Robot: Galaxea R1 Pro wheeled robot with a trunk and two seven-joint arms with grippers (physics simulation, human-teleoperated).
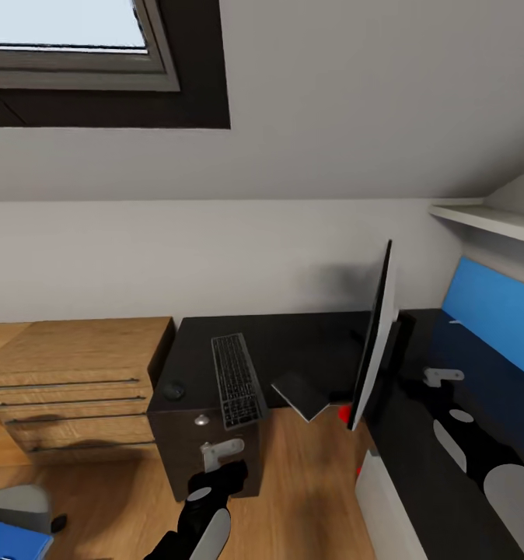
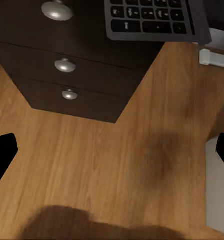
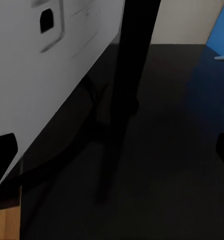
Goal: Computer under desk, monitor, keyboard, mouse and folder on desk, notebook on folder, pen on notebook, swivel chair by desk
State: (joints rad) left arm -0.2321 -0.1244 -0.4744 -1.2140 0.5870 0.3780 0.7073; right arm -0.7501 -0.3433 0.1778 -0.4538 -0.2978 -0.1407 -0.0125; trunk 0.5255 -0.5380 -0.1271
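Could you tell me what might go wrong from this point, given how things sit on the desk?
1. The keyboard pokes past the front edge of the desk; a nudge from the left tool just below it could tip it off.
2. The monitor stands edge-on with the right tool close behind its stand; a bump might topple it.
3. The mouse sits near the desk's corner and could roll off.

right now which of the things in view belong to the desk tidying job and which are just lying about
Job things:
- desk
- keyboard, overhanging the desk's front edge
- mouse
- monitor
- grey flat item, perhaps the notebook; cannot tell

Just about:
- wooden dresser
- window
- wall shelf
- blue panel
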